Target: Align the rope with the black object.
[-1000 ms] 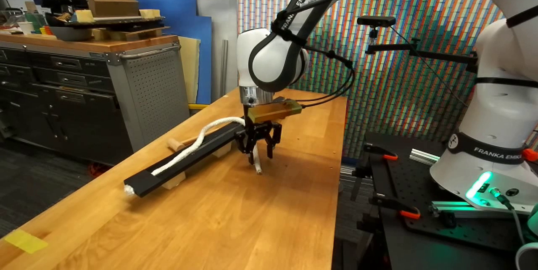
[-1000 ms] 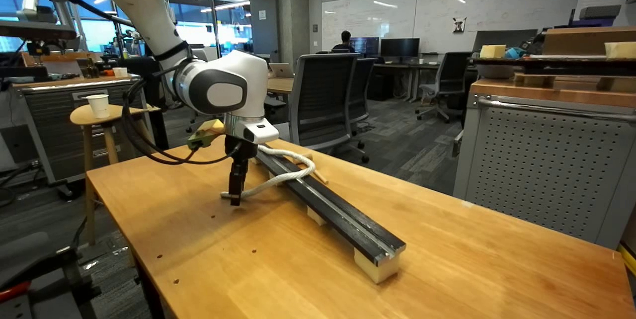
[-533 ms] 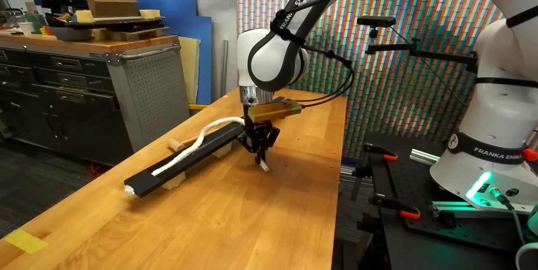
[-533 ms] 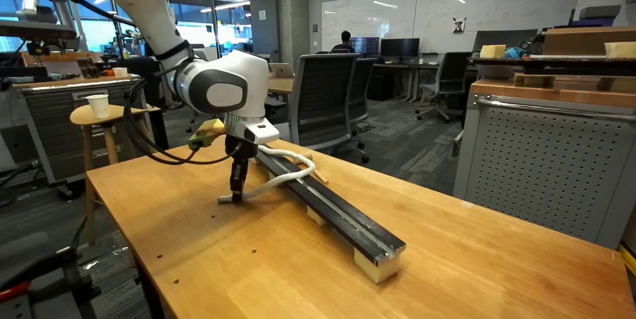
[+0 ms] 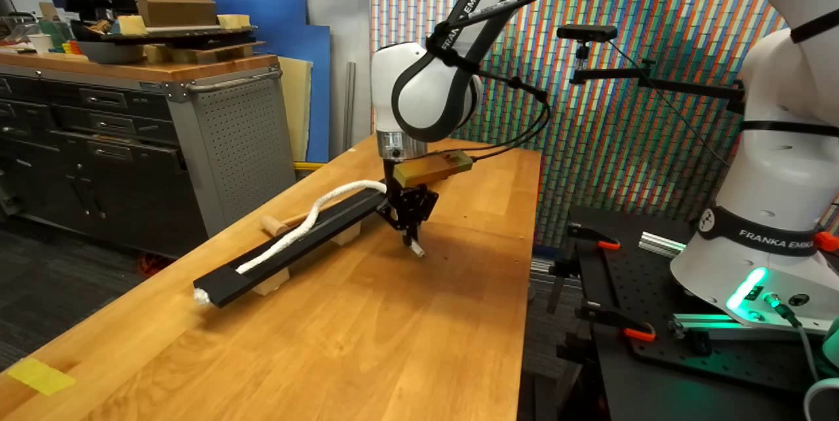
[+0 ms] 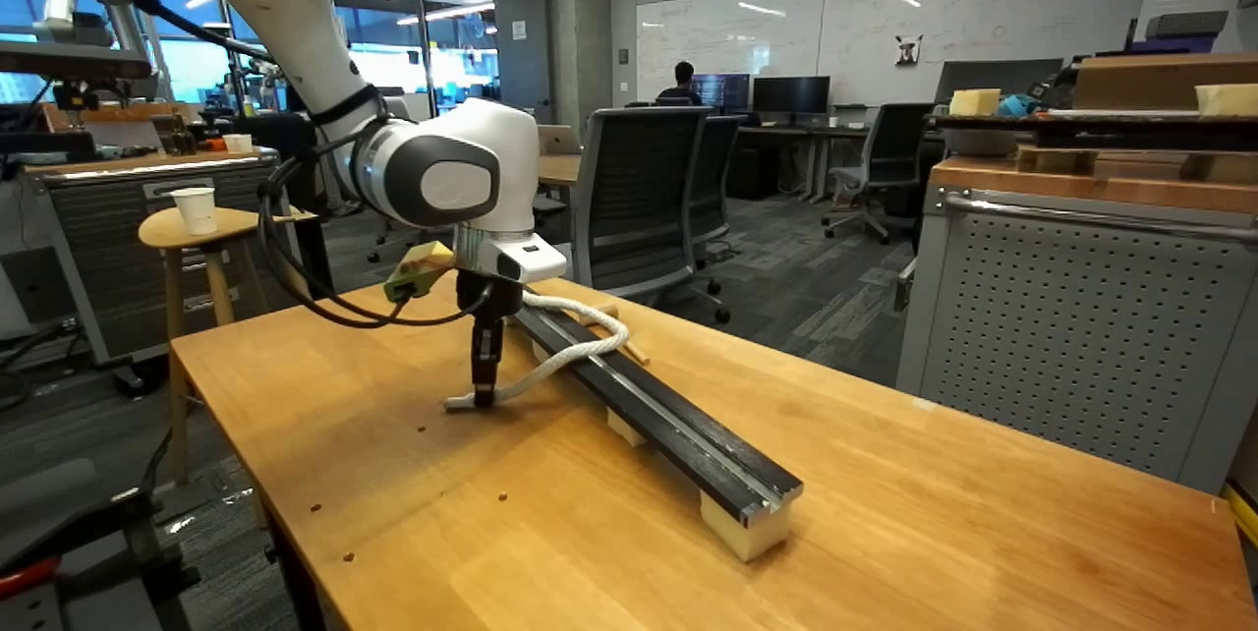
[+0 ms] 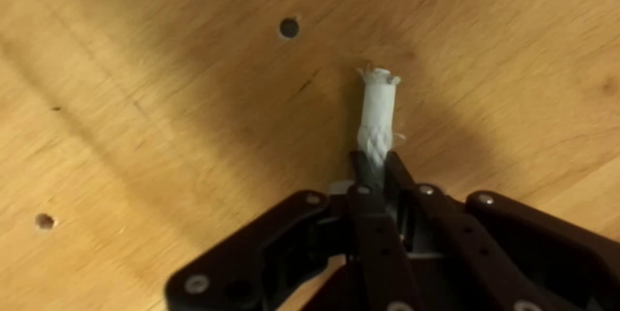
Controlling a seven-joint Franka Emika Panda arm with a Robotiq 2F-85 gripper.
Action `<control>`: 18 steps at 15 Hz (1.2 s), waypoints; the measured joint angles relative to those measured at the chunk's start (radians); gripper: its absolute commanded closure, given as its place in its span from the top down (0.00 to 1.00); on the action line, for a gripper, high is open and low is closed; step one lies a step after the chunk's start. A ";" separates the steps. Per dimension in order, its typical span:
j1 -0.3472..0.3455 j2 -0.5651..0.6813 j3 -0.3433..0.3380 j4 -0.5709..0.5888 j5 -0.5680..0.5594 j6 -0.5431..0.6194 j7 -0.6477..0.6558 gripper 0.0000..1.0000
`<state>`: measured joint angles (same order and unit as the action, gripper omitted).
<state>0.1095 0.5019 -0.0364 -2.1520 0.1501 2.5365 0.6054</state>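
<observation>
The white rope [image 5: 305, 229] lies wavy along and over the black object [image 5: 229, 283], a long grooved bar. In an exterior view, the rope [image 6: 590, 348] bends in a loop past the far side of the black object [image 6: 654, 428] and crosses back over it to the table. My gripper [image 7: 374, 158] is shut on the rope a short way from its loose end [image 7: 379, 105], which sticks out past the fingertips. In both exterior views the gripper [image 6: 484, 400] points down beside the bar, low over the table. Whether the held part touches the wood, I cannot tell.
Pale blocks [image 6: 744, 528] prop the bar up off the wooden table [image 6: 491, 552]. A wooden stick [image 5: 273, 225] lies along the bar's other side. Small dark holes [image 7: 289, 27] dot the tabletop. A tool cabinet [image 5: 236, 126] stands beyond the table.
The jaws, open around the rope a second ago, have shut on it. The gripper has since shifted slightly, away from the camera in one exterior view, and the rope's loose end has moved along.
</observation>
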 measured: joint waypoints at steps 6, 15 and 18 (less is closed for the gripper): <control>0.014 -0.045 -0.081 -0.008 -0.121 -0.005 0.000 0.03; 0.033 -0.177 -0.182 -0.051 -0.428 -0.092 0.040 0.03; 0.027 -0.226 -0.182 -0.063 -0.485 -0.120 0.040 0.03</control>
<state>0.1362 0.2764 -0.2189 -2.2146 -0.3351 2.4164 0.6452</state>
